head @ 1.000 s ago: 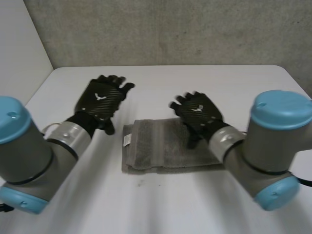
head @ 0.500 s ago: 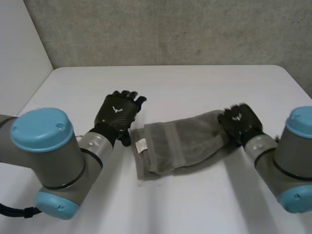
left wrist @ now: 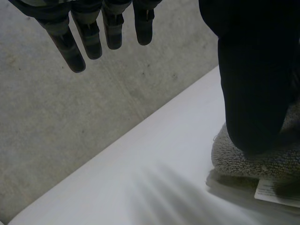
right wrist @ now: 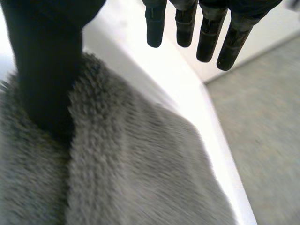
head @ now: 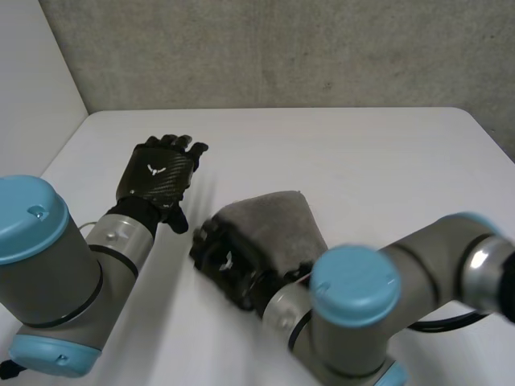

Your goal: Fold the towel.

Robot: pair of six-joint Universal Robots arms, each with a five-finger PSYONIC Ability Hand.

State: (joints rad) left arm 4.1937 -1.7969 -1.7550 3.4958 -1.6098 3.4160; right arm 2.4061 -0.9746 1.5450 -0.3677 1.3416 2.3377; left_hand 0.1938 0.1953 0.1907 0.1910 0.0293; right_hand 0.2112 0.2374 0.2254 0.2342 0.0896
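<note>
Lying under right hand; towel

Free bench at the far and right sides, grey towel heaped mid-bench, right hand and right arm across the near side, left hand over the left side, concrete wall behind

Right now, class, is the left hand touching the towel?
Apart. The head view shows a strip of bare table between the left hand and the towel.
</note>
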